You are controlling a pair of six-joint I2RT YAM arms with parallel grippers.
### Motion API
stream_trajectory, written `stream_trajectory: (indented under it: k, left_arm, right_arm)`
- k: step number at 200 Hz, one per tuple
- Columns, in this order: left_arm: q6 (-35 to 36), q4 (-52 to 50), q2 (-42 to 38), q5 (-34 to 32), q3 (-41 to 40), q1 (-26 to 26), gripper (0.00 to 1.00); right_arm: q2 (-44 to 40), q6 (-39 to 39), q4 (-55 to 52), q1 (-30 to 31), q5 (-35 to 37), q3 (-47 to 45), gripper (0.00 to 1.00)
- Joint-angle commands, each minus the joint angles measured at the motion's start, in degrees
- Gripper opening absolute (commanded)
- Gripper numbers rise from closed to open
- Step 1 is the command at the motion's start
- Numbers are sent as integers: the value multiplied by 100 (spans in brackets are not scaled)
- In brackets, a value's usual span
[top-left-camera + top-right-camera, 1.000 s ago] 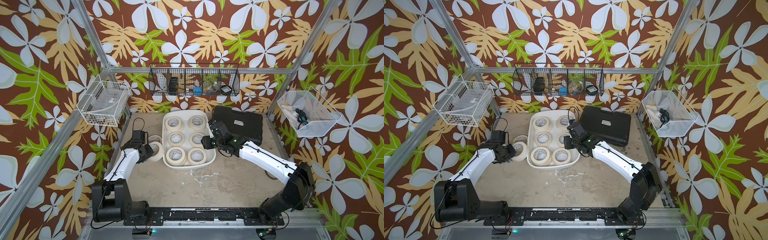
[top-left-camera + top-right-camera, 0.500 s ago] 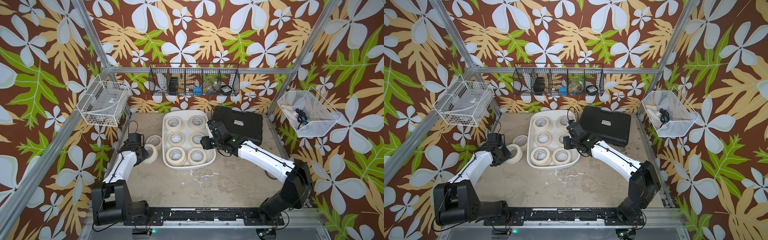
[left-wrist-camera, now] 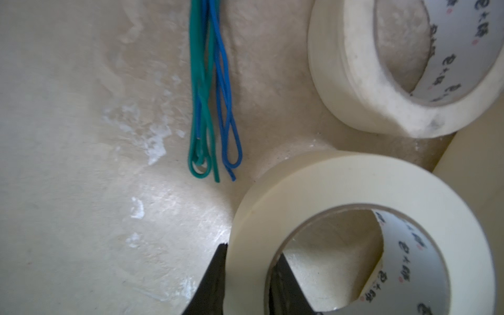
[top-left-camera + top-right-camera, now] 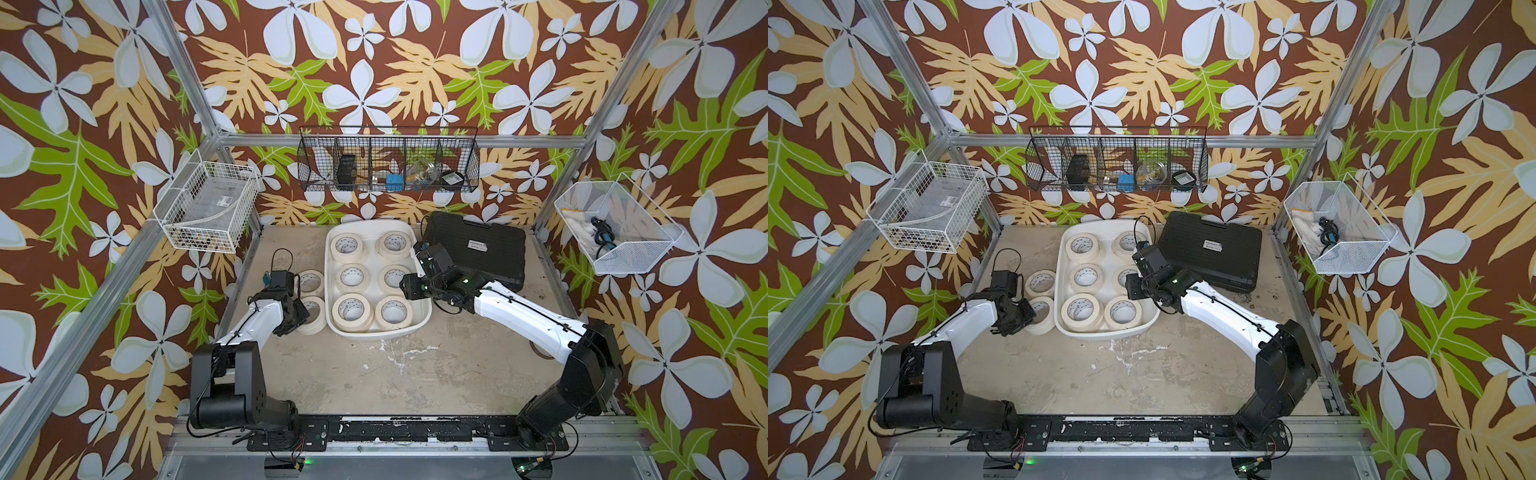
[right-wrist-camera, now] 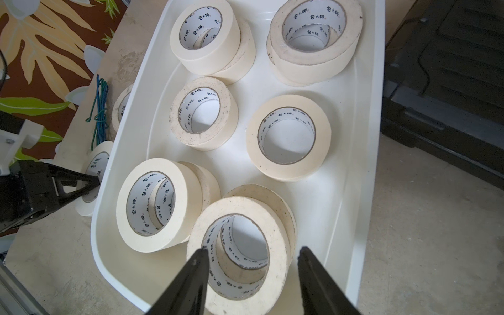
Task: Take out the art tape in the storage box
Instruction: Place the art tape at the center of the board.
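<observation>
The storage box (image 4: pixel 376 332) (image 5: pixel 362 152), a white tub, holds several art tape stacks, such as the front-right one (image 4: pixel 393 311) (image 5: pixel 240 253). My right gripper (image 5: pixel 253 249) (image 4: pixel 405 286) hangs open above that stack without touching it. Left of the box, my left gripper (image 3: pixel 252 249) (image 4: pixel 300 318) (image 4: pixel 1022 316) is shut on the wall of one tape roll (image 3: pixel 341 191) (image 4: pixel 314 316), with one finger inside the ring and one outside. Whether this roll rests on the table I cannot tell. Another roll (image 4: pixel 311 281) (image 3: pixel 362 90) lies flat just behind it.
A black hard case (image 4: pixel 478 249) lies right of the box, close behind my right wrist. Blue and green wires (image 3: pixel 207 109) show near the left gripper. White wire baskets (image 4: pixel 205 208) (image 4: pixel 615 232) and a black one (image 4: pixel 388 166) hang on the walls.
The left gripper, still shut on its roll, swung left and then came toward the front of the table beside the box. The right gripper has barely moved.
</observation>
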Motion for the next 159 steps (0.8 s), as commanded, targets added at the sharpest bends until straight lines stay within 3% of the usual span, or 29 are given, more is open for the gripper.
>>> stream_trajectory:
  k: [1, 119, 159]
  left_arm:
    - [18, 229, 56, 166, 42, -20, 5]
    - [264, -235, 552, -844, 426, 490, 3]
    - [370, -317, 610, -831, 589, 778, 3]
  right_arm:
    - [6, 43, 98, 3, 64, -42, 56]
    - [-37, 23, 46, 7, 105, -86, 55]
    - [-108, 17, 55, 7, 173, -159, 56]
